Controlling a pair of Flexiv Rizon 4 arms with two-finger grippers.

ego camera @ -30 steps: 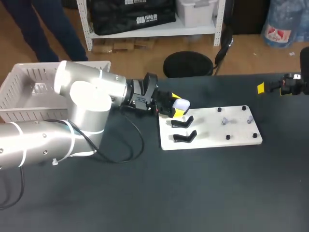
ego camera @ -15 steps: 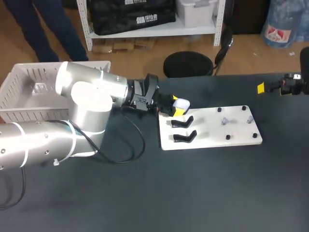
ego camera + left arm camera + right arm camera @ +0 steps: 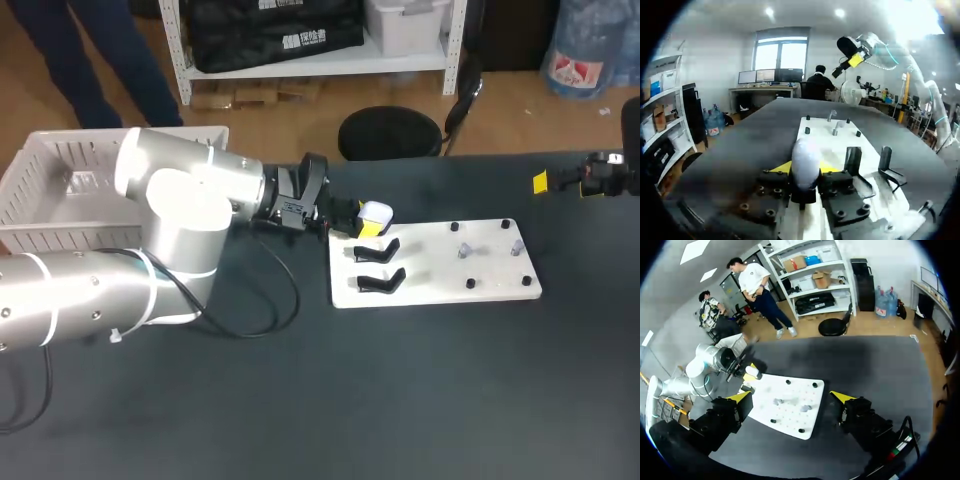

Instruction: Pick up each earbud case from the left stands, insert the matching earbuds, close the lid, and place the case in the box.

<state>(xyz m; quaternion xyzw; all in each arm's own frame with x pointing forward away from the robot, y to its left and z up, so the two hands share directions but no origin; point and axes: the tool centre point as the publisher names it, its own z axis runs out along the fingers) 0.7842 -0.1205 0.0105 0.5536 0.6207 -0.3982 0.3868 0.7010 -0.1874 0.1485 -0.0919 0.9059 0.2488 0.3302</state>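
**Head view.** Left gripper [image 3: 366, 224] is closed on the white case [image 3: 377, 211], held at the left end of the board [image 3: 440, 288], just beside the two black stands [image 3: 380, 250]. The box [image 3: 40, 190] sits at the far left of the bench [image 3: 400, 400]. The right gripper [image 3: 560, 182] is at the right edge, well apart from the board.

**Left wrist view.** The case [image 3: 805, 156] is clamped from both sides by the yellow fingers [image 3: 781, 167]. The stands [image 3: 852, 161] are just beside it and the pegs [image 3: 832, 131] ahead.

**Right wrist view.** Right gripper [image 3: 791, 397] is spread wide and holds nothing. The board [image 3: 790, 415] lies ahead of it, and the case [image 3: 752, 371] (in the other arm's grip) is at the board's far end.
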